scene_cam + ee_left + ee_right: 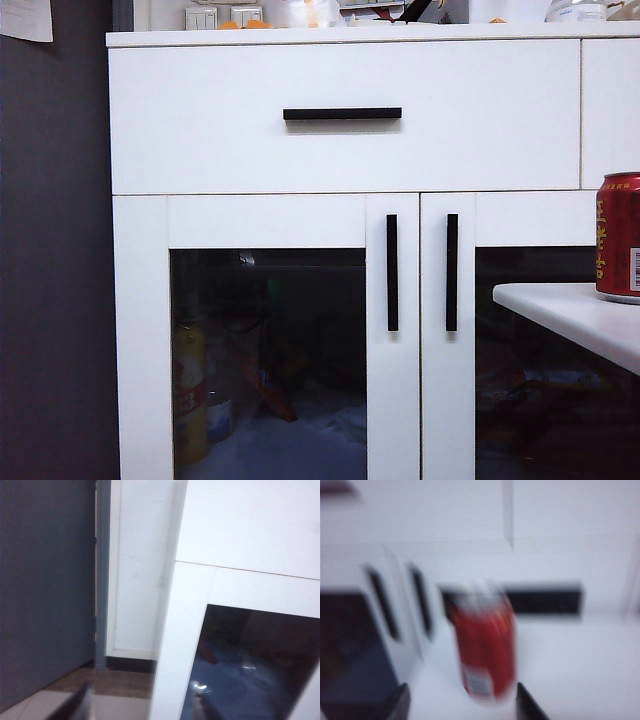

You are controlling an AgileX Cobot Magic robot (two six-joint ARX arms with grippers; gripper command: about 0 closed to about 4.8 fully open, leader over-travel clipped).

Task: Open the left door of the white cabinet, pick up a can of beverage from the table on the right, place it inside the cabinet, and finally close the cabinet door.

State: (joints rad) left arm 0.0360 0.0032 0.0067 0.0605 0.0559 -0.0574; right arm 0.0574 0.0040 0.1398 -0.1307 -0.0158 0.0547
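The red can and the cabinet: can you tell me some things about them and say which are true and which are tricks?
1. The left door of the white cabinet is shut. True.
2. The can of beverage lies on its side inside the cabinet. False: it stands upright on the table, outside the cabinet.
3. The right gripper has the can in front of it, with a finger tip showing on each side. True, and it looks open, not clamped on the can.
4. The left gripper is squeezing the door's black handle. False: it holds nothing and looks open, facing the cabinet's left edge.
5. The drawer's handle is white. False: it is black.
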